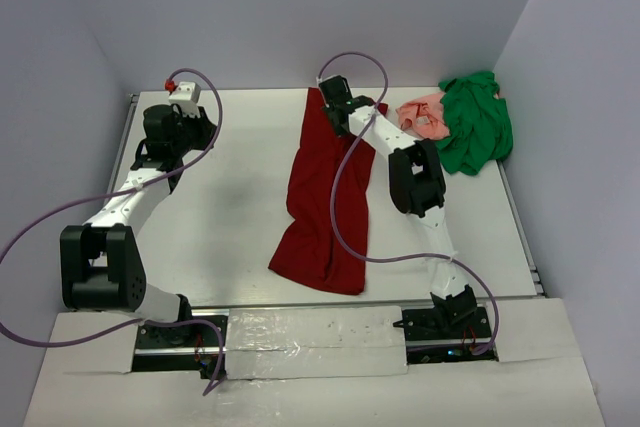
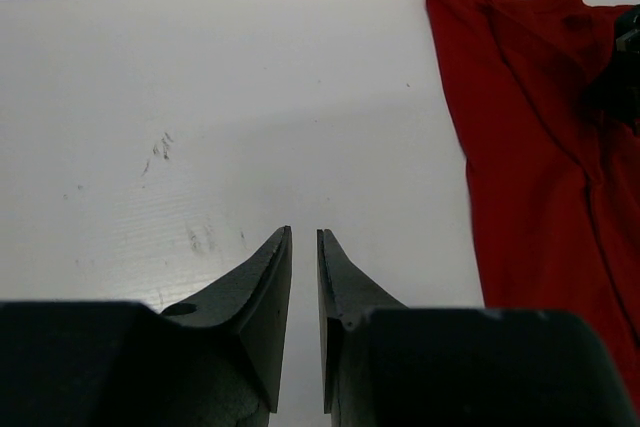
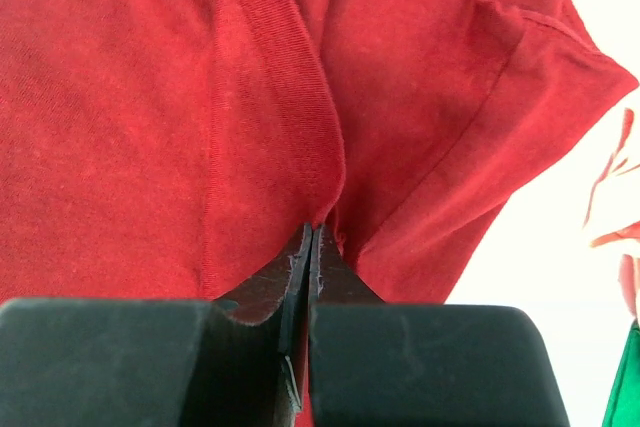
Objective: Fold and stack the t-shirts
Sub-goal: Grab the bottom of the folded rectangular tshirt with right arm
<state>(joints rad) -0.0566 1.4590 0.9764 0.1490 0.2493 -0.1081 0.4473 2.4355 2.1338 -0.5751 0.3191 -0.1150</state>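
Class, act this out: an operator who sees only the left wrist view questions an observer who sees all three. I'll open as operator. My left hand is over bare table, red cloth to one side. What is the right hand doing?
Observer: The right hand is shut on the maroon shirt, near its collar.
Operator: Any other shirts?
Observer: A green shirt lies bunched in the far right corner.
Operator: Only that?
Observer: A pink shirt lies crumpled against it.

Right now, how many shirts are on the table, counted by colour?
Red shirt: 1
Green shirt: 1
Pink shirt: 1
Total: 3
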